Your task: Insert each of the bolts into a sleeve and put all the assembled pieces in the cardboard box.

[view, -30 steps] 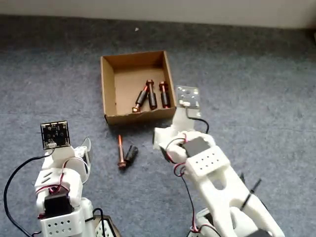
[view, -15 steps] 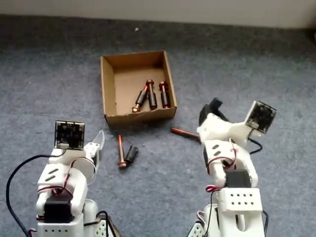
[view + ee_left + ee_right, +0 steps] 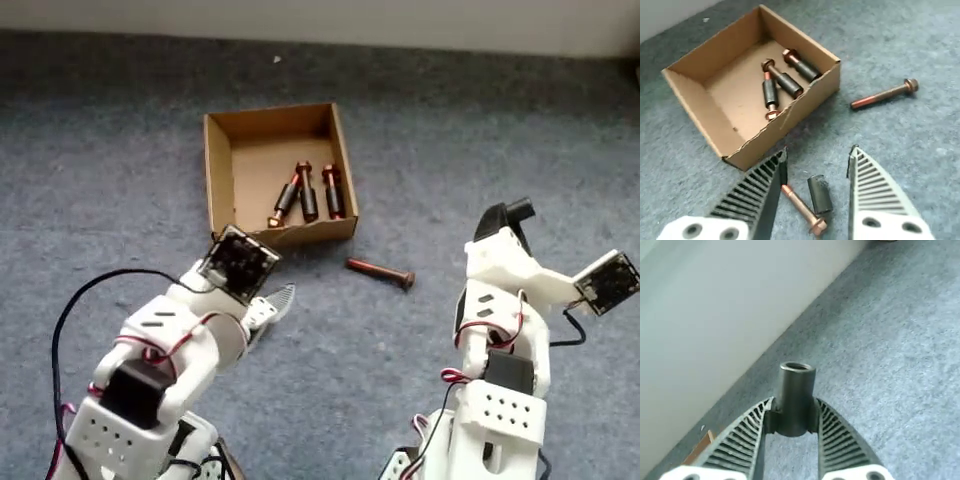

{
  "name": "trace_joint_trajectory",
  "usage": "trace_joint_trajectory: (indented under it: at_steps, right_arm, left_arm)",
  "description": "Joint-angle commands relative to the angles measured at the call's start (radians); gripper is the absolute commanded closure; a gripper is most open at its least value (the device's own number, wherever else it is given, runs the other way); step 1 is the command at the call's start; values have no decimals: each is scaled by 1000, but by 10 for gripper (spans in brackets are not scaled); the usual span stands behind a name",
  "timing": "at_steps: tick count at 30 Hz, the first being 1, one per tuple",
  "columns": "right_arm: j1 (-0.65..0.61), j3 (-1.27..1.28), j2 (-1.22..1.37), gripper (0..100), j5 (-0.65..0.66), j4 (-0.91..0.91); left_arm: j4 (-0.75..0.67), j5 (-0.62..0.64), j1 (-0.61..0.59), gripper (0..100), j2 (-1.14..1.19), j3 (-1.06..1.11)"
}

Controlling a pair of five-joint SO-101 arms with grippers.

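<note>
Sleeve [image 3: 796, 399] clamped between right fingers [image 3: 837, 440]; left fingers [image 3: 875, 190] gape wide over bolt [image 3: 801, 209].

Grey carpet [image 3: 520, 140], pale wall [image 3: 400, 15] — far edge

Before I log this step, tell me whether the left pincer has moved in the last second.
Yes. In the high view the left pincer swung right, from left of the cardboard box to just below its front wall.
</note>
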Motion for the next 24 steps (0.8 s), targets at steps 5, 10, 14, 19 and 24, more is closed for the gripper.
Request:
trace_joint_trajectory:
  at_steps: [5, 10, 14, 19, 24]
  right_arm:
    - [36, -13, -25, 994, -23, -30]
    - [67, -13, -25, 994, -44, -30]
    - [88, -13, -25, 994, -58, -30]
    - [94, -13, -25, 994, -58, -30]
    - [94, -13, -25, 994, -57, -30]
  left_arm:
    - [-25, -169, 193, 783, 515, -400]
    - [-71, -256, 243, 783, 774, -541]
    - [-137, -342, 285, 783, 947, -588]
    - [-226, -442, 341, 783, 1113, -610]
    - [-361, -489, 357, 783, 1259, -638]
